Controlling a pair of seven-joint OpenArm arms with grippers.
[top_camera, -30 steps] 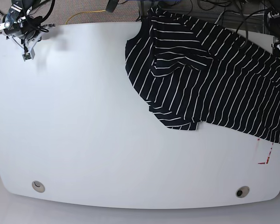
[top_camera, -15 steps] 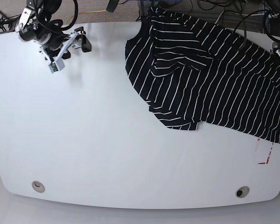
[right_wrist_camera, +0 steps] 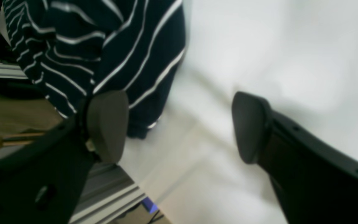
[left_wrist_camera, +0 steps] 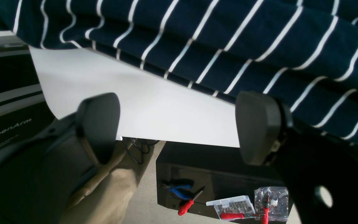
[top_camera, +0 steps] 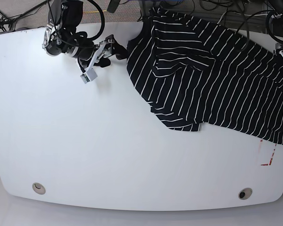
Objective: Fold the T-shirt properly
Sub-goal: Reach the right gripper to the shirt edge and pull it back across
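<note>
The T-shirt (top_camera: 212, 75), dark navy with thin white stripes, lies crumpled on the white table (top_camera: 108, 141) at the back right, and part of it hangs over the right edge. My right gripper (top_camera: 101, 59) is open and empty just left of the shirt's left edge. In the right wrist view the right gripper (right_wrist_camera: 179, 127) hovers over bare table with the shirt (right_wrist_camera: 110, 46) beside its left finger. My left gripper (left_wrist_camera: 179, 124) is open and empty at the table's edge, just short of the shirt's hem (left_wrist_camera: 228, 46).
Red tape marks (top_camera: 269, 157) lie on the table at the front right. Two round holes (top_camera: 37, 188) (top_camera: 245, 193) sit near the front edge. Cables run behind the table. On a black box below the left gripper are screwdrivers (left_wrist_camera: 185, 207) and a bit case (left_wrist_camera: 231, 205).
My right arm has swung from the table's back left corner rightward to the shirt's left edge, and its gripper has opened. The shirt and the left arm have not moved.
</note>
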